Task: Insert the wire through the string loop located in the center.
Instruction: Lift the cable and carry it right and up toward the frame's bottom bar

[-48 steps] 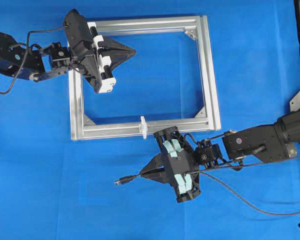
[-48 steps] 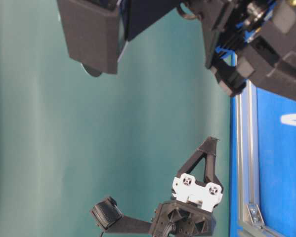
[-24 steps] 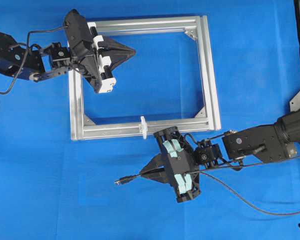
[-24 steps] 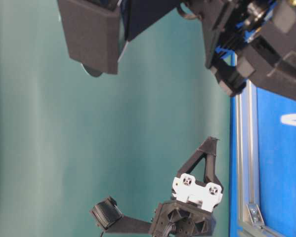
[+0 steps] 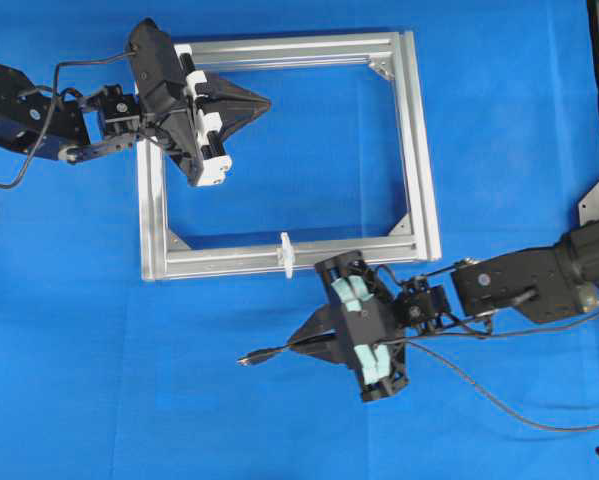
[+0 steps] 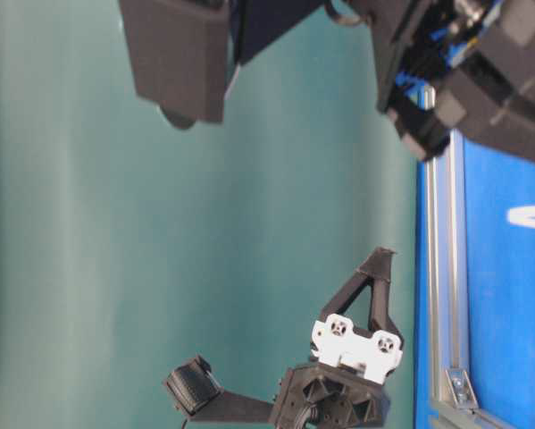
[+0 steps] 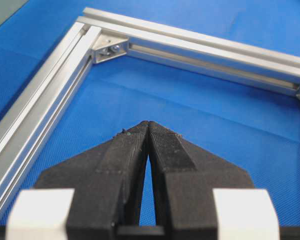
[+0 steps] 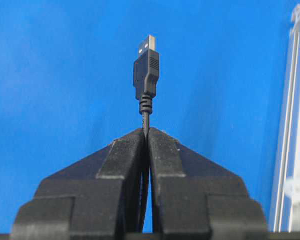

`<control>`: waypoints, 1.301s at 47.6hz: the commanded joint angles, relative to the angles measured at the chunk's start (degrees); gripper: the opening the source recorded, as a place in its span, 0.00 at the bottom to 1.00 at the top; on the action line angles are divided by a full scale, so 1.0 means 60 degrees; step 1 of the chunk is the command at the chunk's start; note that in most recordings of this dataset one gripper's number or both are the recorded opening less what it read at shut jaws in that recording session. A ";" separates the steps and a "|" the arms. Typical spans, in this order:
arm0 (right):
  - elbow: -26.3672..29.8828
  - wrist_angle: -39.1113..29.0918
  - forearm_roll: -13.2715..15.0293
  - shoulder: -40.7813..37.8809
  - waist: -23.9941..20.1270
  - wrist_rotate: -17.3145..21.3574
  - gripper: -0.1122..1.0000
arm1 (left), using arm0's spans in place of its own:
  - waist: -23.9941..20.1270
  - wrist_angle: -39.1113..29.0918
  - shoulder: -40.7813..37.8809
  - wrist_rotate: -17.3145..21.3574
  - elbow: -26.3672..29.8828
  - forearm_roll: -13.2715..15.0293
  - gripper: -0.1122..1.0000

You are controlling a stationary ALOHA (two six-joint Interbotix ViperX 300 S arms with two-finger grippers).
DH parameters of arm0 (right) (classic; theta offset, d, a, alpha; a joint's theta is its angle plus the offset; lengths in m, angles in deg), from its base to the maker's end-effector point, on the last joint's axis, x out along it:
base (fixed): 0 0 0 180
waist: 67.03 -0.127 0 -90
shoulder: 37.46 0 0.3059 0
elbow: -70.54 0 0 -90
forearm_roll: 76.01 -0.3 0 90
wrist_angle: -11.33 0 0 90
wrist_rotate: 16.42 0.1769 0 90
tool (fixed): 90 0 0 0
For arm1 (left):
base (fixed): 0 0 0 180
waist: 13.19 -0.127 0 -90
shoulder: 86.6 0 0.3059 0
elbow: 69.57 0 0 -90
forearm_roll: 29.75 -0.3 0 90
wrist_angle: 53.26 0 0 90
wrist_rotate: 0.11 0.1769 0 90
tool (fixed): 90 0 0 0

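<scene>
black wire (image 5: 279, 351): pinched in right gripper (image 5: 304, 344), plug past fingertips
left gripper (image 5: 264, 101): closed, empty, over silver frame (image 5: 419, 150)
string loop (image 5: 287, 254): on frame's near bar

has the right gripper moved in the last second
Yes. In the overhead view the right gripper with the wire has slid slightly right, bringing the plug slightly nearer the string loop on the frame.

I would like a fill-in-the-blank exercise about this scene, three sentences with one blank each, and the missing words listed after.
1. The right end effector is shut on the thin black wire, which ends in a ____ plug.
2. The rectangular silver aluminium frame lies on a ____ cloth.
3. The small white string loop sits on the frame bar nearest the ____ end effector.

Missing words: USB; blue; right
</scene>
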State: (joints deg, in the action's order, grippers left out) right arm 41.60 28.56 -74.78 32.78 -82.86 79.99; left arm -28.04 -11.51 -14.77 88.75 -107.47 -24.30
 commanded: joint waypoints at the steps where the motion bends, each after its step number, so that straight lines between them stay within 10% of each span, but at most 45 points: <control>1: -0.0117 0.0073 -0.0044 0.0513 0.0000 0.0029 0.08 | 0.0015 0.0044 0.0249 0.0000 0.0073 -0.0029 0.10; 45: -0.3062 0.0278 -0.0586 0.2842 0.0073 0.0029 0.08 | 0.0029 0.0029 0.0249 0.0000 0.0044 -0.0029 0.10; 62: -0.3076 0.0308 -0.0571 0.2856 0.1421 0.0015 0.08 | 0.0029 0.0044 0.0264 0.0000 0.0044 -0.0029 0.10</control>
State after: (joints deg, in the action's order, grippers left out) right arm 22.53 29.79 -78.12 48.87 -75.91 80.17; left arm -28.04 -11.60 -14.77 88.75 -107.56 -24.30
